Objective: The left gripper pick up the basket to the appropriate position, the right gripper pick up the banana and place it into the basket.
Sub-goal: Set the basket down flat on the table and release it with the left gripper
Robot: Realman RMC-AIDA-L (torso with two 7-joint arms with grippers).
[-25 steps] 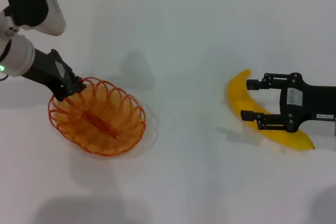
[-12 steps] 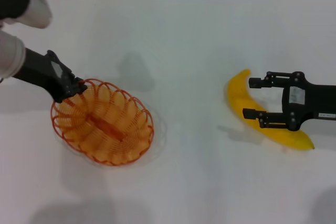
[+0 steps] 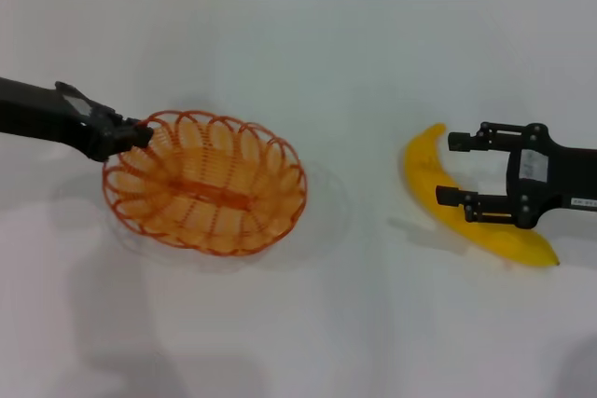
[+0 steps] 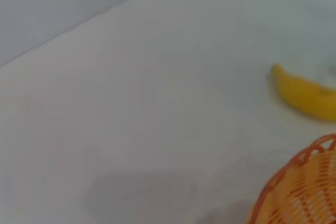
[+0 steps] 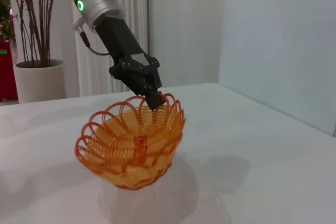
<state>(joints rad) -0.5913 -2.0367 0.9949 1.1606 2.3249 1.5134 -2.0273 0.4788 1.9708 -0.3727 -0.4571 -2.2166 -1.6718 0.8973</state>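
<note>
Yellow banana (image 3: 471, 210) lies under the right tool (image 3: 452, 170), fingers spread across its diagonal long axis, near the bench's right edge. Left tool (image 3: 140, 133), clenched on the basket (image 3: 205, 195) rim, holds it raised toward the left edge.

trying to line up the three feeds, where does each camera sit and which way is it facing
Head view: high on the robot, looking forward and down at the white table; shows the left gripper pinching the orange wire basket by its rim and the right gripper open astride the banana.
Left wrist view: on the left arm, looking across the table; basket rim and banana, none of its own fingers.
Right wrist view: on the right arm, facing the left gripper holding the basket off the table.
All three share the basket.
</note>
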